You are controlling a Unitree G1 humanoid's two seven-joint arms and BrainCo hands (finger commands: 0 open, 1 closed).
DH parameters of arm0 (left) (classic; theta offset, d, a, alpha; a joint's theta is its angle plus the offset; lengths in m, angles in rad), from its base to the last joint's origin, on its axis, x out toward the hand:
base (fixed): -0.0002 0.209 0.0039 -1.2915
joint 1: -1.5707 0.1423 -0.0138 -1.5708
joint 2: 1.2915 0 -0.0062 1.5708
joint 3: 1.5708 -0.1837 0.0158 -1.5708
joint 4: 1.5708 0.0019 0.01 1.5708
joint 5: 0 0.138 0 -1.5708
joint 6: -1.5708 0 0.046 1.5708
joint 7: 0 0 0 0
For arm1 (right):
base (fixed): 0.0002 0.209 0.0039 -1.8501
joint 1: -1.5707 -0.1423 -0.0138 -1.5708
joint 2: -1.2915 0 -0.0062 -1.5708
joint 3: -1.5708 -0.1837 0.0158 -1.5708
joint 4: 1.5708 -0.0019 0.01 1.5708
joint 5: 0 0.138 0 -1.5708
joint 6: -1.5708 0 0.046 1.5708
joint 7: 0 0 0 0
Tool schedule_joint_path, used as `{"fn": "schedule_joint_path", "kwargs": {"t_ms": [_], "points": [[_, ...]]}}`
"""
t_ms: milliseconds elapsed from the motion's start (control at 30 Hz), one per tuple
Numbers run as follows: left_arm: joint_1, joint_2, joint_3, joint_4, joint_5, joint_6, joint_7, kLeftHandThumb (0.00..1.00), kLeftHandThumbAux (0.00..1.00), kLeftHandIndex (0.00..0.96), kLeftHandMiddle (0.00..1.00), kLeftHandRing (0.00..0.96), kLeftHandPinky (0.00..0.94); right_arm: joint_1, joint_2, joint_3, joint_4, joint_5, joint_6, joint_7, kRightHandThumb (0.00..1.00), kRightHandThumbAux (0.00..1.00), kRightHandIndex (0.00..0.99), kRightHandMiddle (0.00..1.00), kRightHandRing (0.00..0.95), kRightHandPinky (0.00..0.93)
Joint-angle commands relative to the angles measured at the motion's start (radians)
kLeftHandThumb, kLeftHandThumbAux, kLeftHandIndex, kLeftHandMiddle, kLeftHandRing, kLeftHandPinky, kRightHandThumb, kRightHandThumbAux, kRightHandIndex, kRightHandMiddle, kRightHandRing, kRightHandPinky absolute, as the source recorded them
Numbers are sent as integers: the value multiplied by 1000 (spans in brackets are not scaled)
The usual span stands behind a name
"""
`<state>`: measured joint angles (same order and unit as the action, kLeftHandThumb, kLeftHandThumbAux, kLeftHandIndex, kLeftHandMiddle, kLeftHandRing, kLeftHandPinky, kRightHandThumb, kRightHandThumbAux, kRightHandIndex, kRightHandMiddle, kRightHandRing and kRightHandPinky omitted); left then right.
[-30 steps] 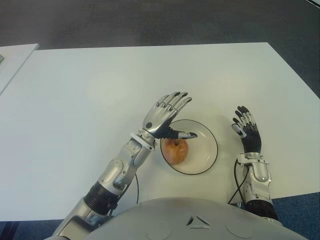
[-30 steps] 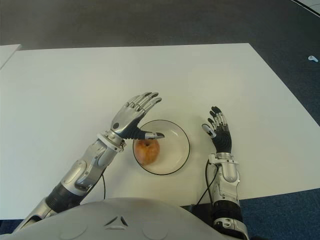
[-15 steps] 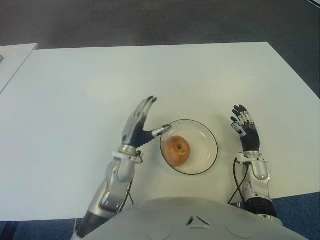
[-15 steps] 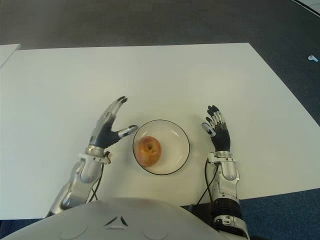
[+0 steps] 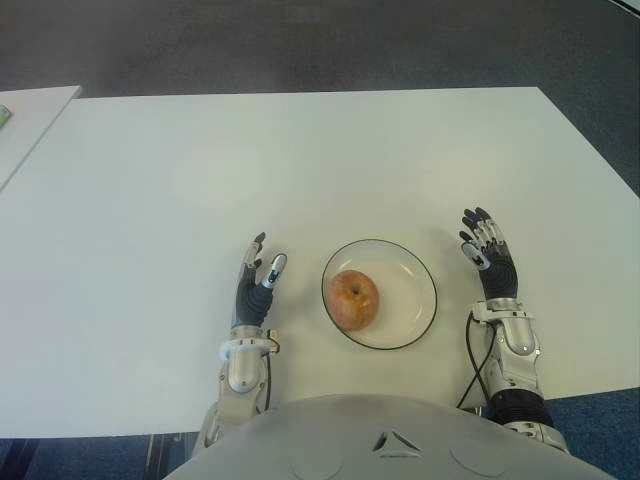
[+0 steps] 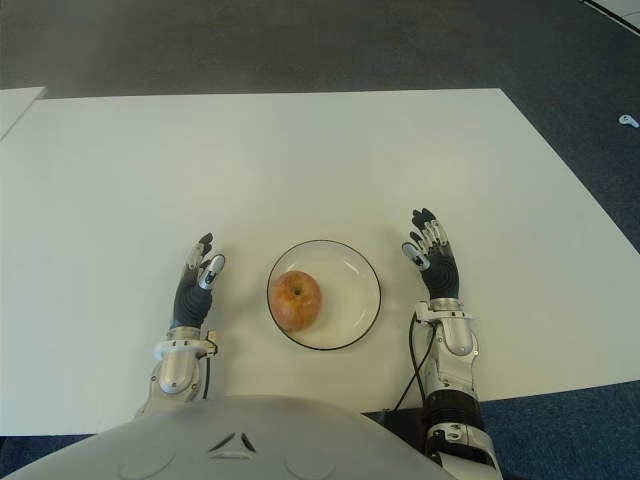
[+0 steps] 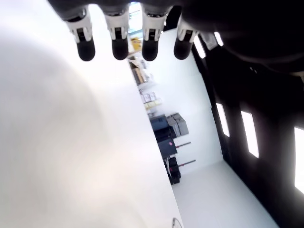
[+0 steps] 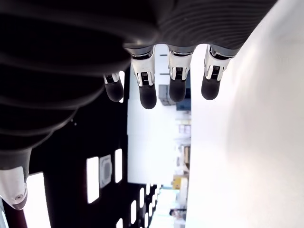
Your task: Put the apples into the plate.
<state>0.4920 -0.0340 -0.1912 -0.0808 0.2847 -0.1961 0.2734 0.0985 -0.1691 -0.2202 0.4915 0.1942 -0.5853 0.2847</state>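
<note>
the apple (image 5: 352,299) sits in the plate (image 5: 408,300), toward its 9 o'clock side, stem end facing up, with the rest of the dish bare. the plate rests on the white desk (image 5: 300,170), near the edge closest to the robot. the left hand (image 5: 253,287) shows at 9 o'clock from the plate, just beside it but apart from the rim, fingers straight and holding nothing. the right hand (image 5: 488,259) shows at 3 o'clock from the plate, a little apart from the rim, fingers also extended and empty. both wrist views show straight fingertips (image 7: 118,45) with nothing between them.
</note>
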Motion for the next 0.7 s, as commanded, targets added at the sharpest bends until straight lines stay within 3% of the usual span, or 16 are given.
{"fn": "schedule_joint_path", "kwargs": {"t_ms": [33, 367, 700], "points": [[-6, -54, 46, 200, -55, -124, 78, 0, 215, 0, 0, 0, 58, 93, 74, 28, 185, -12, 93, -11, 92, 521, 57, 130, 65, 0], [-19, -47, 39, 357, 67, -249, 243, 0, 306, 47, 41, 50, 121, 78, 58, 24, 185, -13, 102, -17, 80, 518, 52, 131, 68, 0], [-112, -66, 14, 541, -4, -411, 229, 13, 424, 109, 118, 143, 227, 76, 70, 32, 152, 3, 85, 2, 76, 521, 58, 124, 56, 0]]}}
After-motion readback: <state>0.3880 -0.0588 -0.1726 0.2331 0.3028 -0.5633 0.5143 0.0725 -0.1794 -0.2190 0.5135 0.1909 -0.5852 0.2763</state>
